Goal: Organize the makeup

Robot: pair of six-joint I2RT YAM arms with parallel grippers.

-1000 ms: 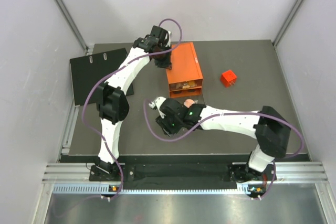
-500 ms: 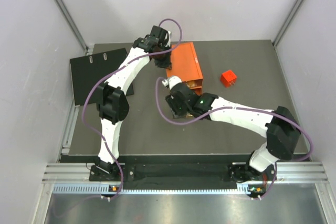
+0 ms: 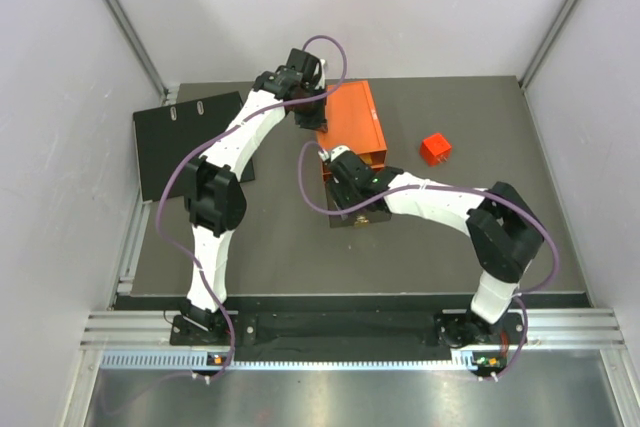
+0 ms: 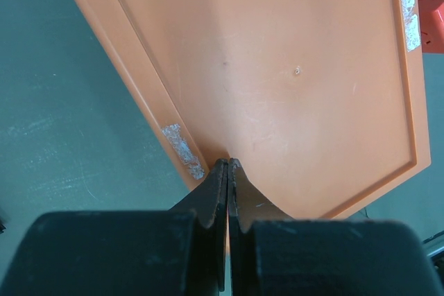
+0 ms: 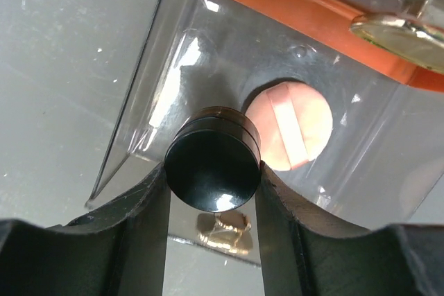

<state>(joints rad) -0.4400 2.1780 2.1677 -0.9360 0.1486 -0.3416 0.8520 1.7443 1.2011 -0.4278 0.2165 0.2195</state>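
Resting clamped between the right gripper's point(image 5: 212, 179) two dark fingers point(image 5: 154, 206), the black round disc point(image 5: 213, 170) is held by its sides with its flat glossy face toward the wrist camera, so these jaws stand narrow, closed on the disc. Just beyond it and a little to the right lies the pinkish-copper round disc point(image 5: 290, 134), a pale strip across its face, inside a clear plastic drawer point(image 5: 173, 81) that juts out from the near end of the orange box point(image 3: 350, 122). Below the black disc a small gold-coloured thing point(image 5: 223, 230) shows, too blurred to name. From above, the right arm bends across the table point(image 3: 450, 237) with its wrist at the near end of the box. At the box's left side the left gripper point(image 4: 227, 171) has its jaws pressed flat together, tips at the edge of the orange lid; whether they pinch the rim cannot be told. A small red cube point(image 3: 435, 149) sits on the table to the right of the box, apart from it, and a black board point(image 3: 185, 142) lies at the far left.
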